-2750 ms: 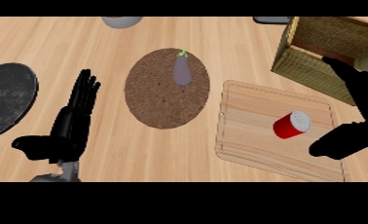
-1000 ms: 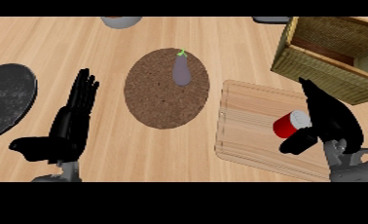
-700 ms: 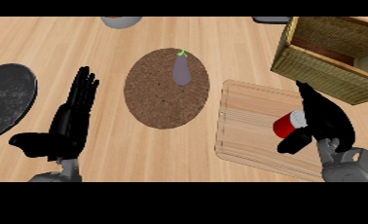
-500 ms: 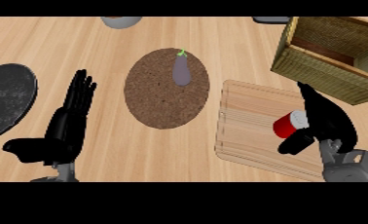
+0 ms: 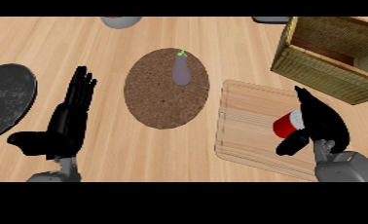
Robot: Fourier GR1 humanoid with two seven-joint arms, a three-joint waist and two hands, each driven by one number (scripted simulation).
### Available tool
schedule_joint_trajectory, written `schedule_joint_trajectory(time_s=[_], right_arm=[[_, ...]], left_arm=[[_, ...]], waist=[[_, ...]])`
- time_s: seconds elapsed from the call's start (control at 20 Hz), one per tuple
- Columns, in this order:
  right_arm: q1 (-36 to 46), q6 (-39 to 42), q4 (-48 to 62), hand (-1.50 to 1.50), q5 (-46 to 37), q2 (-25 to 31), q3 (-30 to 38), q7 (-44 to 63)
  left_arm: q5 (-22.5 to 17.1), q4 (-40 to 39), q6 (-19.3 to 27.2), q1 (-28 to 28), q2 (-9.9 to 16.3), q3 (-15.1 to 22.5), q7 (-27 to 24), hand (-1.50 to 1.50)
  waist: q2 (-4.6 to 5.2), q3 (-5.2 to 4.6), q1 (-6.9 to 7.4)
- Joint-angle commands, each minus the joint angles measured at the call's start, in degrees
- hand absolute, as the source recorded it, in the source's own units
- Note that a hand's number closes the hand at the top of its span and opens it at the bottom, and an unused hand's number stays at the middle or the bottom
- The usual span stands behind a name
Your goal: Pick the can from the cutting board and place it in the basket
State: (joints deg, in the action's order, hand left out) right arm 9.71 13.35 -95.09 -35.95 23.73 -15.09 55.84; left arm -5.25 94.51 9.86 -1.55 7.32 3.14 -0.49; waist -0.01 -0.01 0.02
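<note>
The woven basket (image 5: 320, 57) stands at the counter's far right, just beyond the wooden cutting board (image 5: 248, 121). The red can (image 5: 287, 124) lies on that board's right part, touching the right hand (image 5: 323, 121), whose fingers extend along its far side and whose thumb curls under its near side. No label or writing can be read on it, and the left hand (image 5: 68, 118) rests flat-fingered and holding nothing at lower left.

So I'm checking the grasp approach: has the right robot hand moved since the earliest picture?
Yes. The right robot hand has moved left, away from the basket, over the cutting board, and now sits against the red can.
</note>
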Motion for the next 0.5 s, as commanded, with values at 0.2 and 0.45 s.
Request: schedule_joint_trajectory(time_s=[0.2,0.45], right_arm=[[0.86,0.04,6.23,-1.5,-5.35,-5.51,3.32,-2.2],[0.46,6.15,5.74,1.5,-3.51,-4.38,4.71,-5.53]], left_arm=[[1.77,0.5,-0.75,0.58,-2.14,0.32,-0.8,0.0],[2.31,-3.1,-0.65,-1.24,-2.85,-0.85,-1.24,0.0]], waist=[[0.0,0.01,0.09],[0.01,0.0,-0.03]])
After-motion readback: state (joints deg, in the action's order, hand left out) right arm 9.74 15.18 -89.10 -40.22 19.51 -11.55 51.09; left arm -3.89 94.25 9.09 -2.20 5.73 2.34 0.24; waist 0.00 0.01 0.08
